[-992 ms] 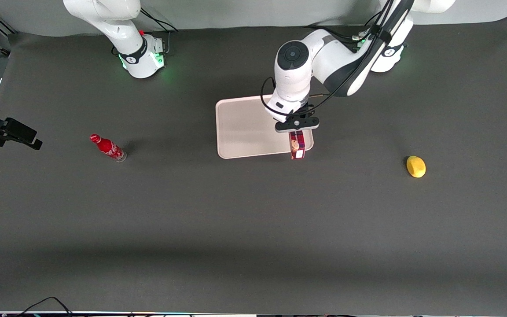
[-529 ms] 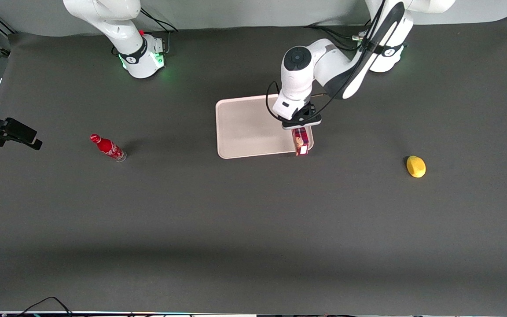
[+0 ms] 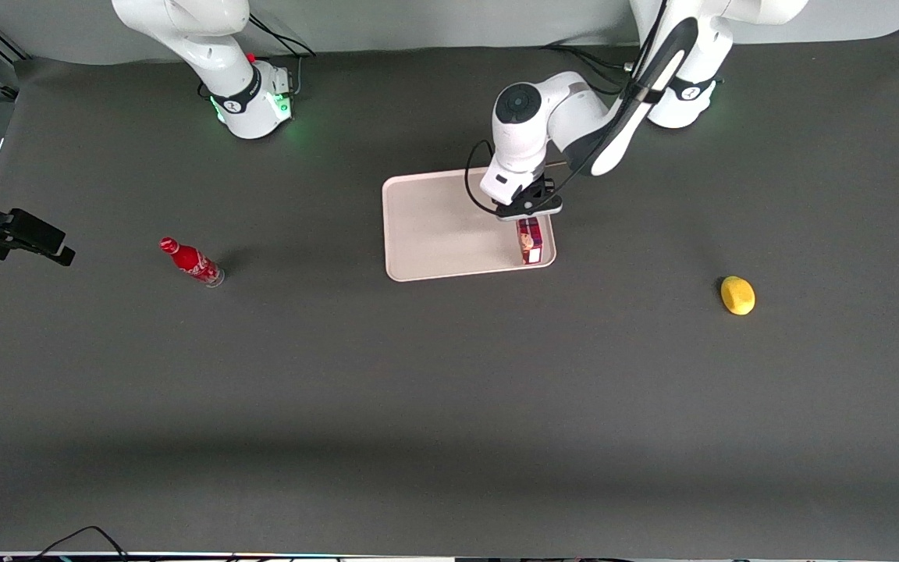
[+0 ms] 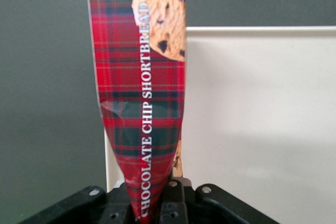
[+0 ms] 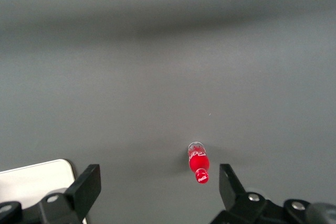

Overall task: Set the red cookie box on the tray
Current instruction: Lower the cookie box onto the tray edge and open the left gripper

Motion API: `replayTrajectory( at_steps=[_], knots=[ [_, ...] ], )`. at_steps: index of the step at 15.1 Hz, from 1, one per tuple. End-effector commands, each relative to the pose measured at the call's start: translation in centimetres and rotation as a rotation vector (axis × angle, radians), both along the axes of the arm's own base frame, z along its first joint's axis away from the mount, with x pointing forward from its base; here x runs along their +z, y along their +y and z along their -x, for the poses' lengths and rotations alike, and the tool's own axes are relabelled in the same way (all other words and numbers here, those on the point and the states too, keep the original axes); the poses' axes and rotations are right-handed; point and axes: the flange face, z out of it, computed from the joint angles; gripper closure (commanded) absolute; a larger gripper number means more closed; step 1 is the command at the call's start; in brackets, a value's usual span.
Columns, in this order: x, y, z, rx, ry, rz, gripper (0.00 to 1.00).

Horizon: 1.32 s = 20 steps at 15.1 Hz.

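A small red soda bottle lies tilted on the dark grey tabletop, in the left-middle of the front view, its cap toward the upper left. A yellow lemon-like fruit sits in the right-middle of that frame, well apart from the bottle. Black cables show at the lower-left edge.

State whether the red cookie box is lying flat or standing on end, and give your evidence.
Lying level on its long narrow side, not on end. The red cookie box reaches out lengthwise from the gripper, shut on one end, over the tray edge. Whether its base touches the tray, cannot tell.
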Motion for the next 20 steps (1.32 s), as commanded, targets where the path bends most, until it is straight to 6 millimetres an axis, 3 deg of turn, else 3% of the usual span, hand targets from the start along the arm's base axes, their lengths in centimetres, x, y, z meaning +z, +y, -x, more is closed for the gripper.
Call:
replayTrajectory(
  at_steps=[1,5,7,8,10,17,20],
  knots=[
    [-0.9,-0.3,0.5,0.002,-0.004,-0.002,1.0],
    [-1.5,-0.4,0.8,-0.001,0.008,-0.008,1.0],
    [-1.5,-0.3,0.7,0.004,0.009,-0.008,0.45],
    [-1.6,-0.3,0.7,0.004,0.011,-0.01,0.23],
    [-1.5,-0.2,0.5,0.008,0.011,-0.011,0.0],
    [-1.3,-0.2,0.3,0.011,0.009,-0.015,0.0],
    [0.1,-0.1,-0.4,0.002,-0.006,-0.029,0.0]
  ],
)
